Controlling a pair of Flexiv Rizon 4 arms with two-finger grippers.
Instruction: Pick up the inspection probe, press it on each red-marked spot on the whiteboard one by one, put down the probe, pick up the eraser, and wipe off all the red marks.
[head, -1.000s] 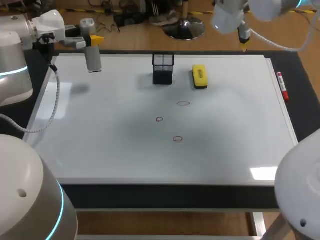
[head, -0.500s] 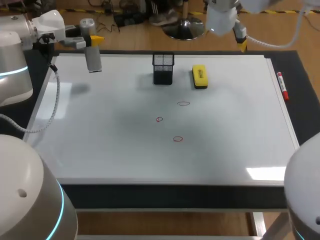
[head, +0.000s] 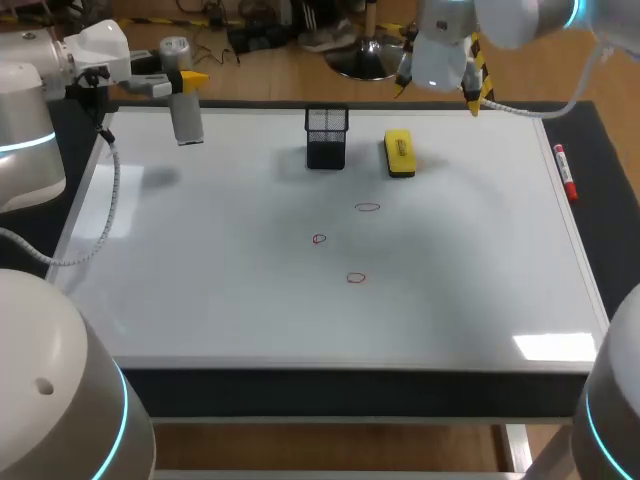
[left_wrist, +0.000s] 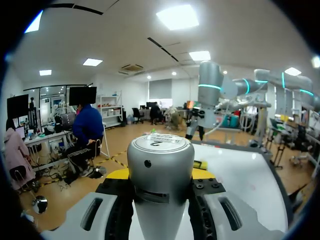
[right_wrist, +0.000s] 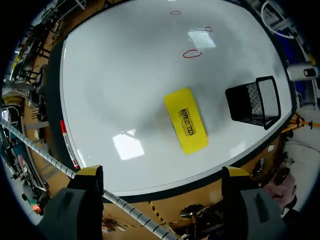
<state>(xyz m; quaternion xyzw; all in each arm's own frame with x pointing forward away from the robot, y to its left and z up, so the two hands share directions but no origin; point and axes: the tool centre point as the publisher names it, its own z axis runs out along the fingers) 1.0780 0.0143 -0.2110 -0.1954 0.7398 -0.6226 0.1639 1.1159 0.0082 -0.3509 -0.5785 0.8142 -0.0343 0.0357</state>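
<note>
Left claw (head: 186, 82) clamped on labelled inspection probe (left_wrist: 160, 165), right claw (right_wrist: 162, 173) apart, black-printed yellow eraser (right_wrist: 186, 120) ahead

Plain glossy white on the whiteboard (head: 200, 300), edged in pale silver, over a black table (head: 340, 392). Three thin red outline marks (head: 356, 278) near the middle. Bright yellow with black print on the eraser (head: 399, 153); black wire mesh on the holder (head: 327, 137) left of it. Red and white on the marker (head: 565, 172) at the right edge. Silver-grey on the inspection probe (head: 185, 118). Yellow tips on the left gripper (head: 188, 80) and right gripper (right_wrist: 162, 172).
</note>
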